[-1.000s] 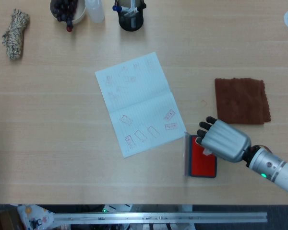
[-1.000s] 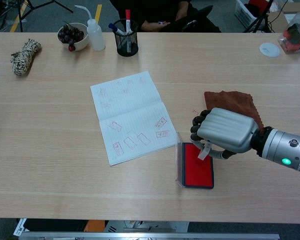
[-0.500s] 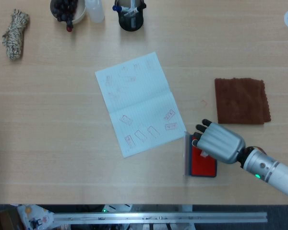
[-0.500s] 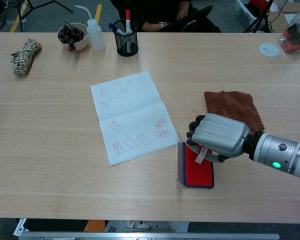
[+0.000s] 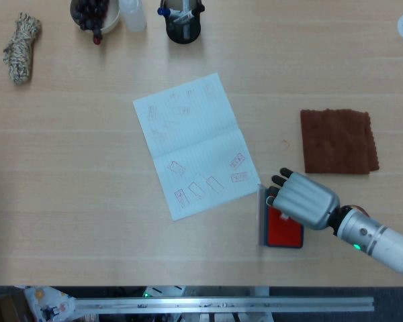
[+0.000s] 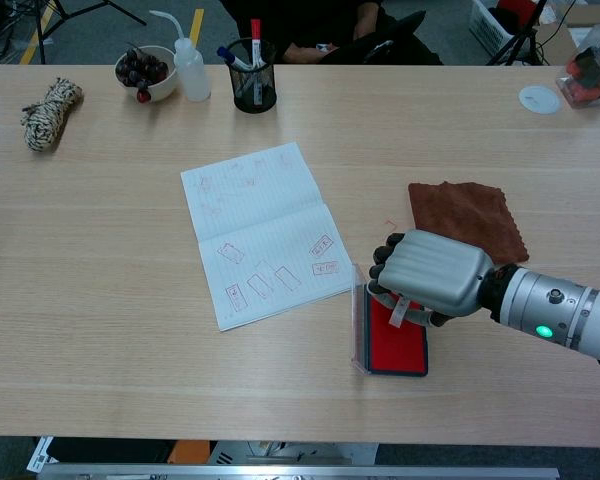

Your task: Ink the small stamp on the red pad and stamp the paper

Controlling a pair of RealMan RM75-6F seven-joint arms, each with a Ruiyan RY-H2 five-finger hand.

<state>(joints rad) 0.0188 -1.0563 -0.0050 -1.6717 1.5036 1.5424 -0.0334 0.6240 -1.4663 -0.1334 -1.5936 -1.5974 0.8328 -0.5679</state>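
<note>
- The small stamp [image 6: 400, 309] shows in the chest view as a pale sliver poking down from under the right hand [image 6: 432, 276], its lower end over the inked surface of the red pad [image 6: 395, 345]; whether it touches the ink cannot be told.
- That hand is curled over the stamp with its dark fingertips [image 6: 379, 272] bent downward — it holds the stamp, though the grip itself is hidden beneath the silver back of the hand.
- In the head view the same hand [image 5: 303, 200] covers the upper right part of the pad [image 5: 281, 233].
- The pad's clear lid [image 6: 358, 320] stands open on its left edge, upright beside the red surface.
- The paper [image 6: 267, 232] lies just left of the pad, tilted, a lined sheet with a fold across it and several red rectangular stamp marks on its lower half, plus fainter ones above.
- A brown cloth [image 6: 466, 215] lies flat on the table [image 6: 100, 300] just behind the hand.
- Along the far edge — a black mesh pen cup [image 6: 252, 76] with markers, a white squeeze bottle [image 6: 189, 68], a bowl of dark fruit [image 6: 144, 70] and a bundle of twine [image 6: 50, 113].
- A small white disc [image 6: 538, 98] sits at the far right.
- The left hand appears in neither view.
</note>
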